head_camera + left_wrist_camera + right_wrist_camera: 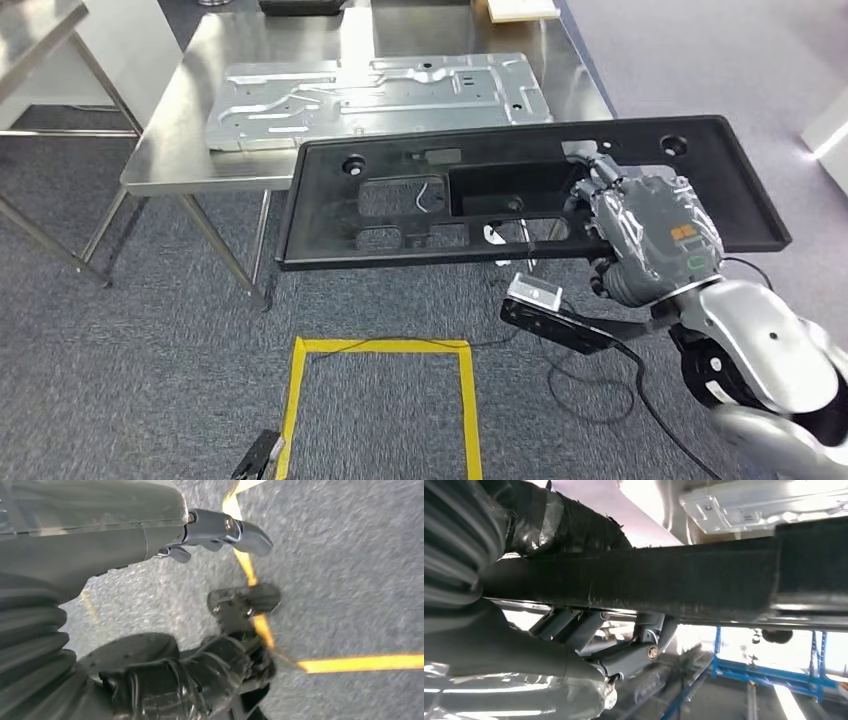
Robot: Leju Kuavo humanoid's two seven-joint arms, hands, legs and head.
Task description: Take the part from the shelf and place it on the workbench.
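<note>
Right hand point(650, 240) clamps the near edge of the black plastic panel point(520, 190), fingers above and thumb point(624, 655) beneath, keeping it level in the air just short of the steel bench point(190, 130), beside the metal plate point(380, 100). Left hand point(150, 540) hangs empty, fingers loosely apart, above the carpet.

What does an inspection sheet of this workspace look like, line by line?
Surface: steel workbench, bare at the near left edge.
Job's things: black part held in the air, short of the workbench.
Clutter: silver metal panel lies flat on the workbench; a wooden item at its far edge.
Hands: right hand grips the black part's right portion, fingers over it; left hand hangs over the floor, holding nothing.
Cables: black cable on the carpet.
Surroundings: grey carpet, yellow tape square, blue frame.
</note>
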